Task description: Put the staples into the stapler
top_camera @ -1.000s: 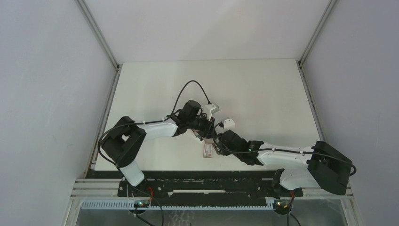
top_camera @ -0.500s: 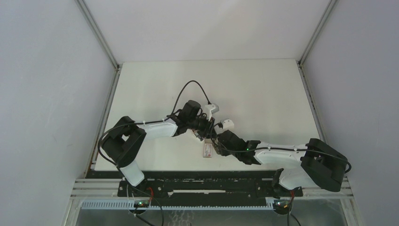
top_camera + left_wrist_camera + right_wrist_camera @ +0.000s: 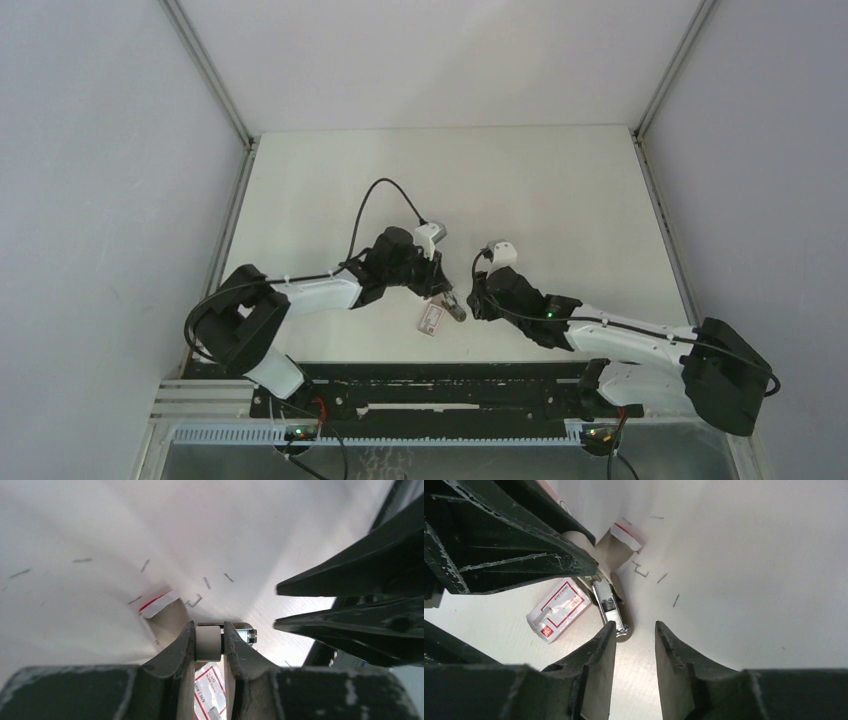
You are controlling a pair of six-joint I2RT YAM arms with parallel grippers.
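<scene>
From above, my two arms meet near the front middle of the table [image 3: 560,190]. My left gripper [image 3: 441,296] and right gripper [image 3: 472,300] point at each other, close together. The stapler [image 3: 455,311] is a small dark piece between them. The staples box [image 3: 430,320] lies flat and tilted just beside it, on the side toward my bases. (From up here I cannot read either grip.)

Through my left wrist camera, my fingers [image 3: 182,645] are pressed onto a pale block. The stapler's metal end [image 3: 247,634] pokes out just to the right of it, so this gripper is clamped on the stapler. The staples box [image 3: 210,692] shows below, in the slot between my fingers. Past my fingertips lies a torn cardboard sleeve [image 3: 160,602], white with a red edge. Loose staples [image 3: 206,582] are scattered over the table around it. The dark fingers [image 3: 360,575] of my right gripper fill the right side.

Through my right wrist camera, my fingers [image 3: 596,665] stand apart and hold nothing. The stapler [image 3: 613,607] shows its silver channel. Its near end sits at the mouth of the gap, just beside one fingertip (whether it touches, I cannot tell), and its far end runs under my left gripper's fingers [image 3: 524,550]. The staples box [image 3: 559,611] lies flat on the table near the stapler, and the sleeve [image 3: 626,535] lies beyond.
</scene>
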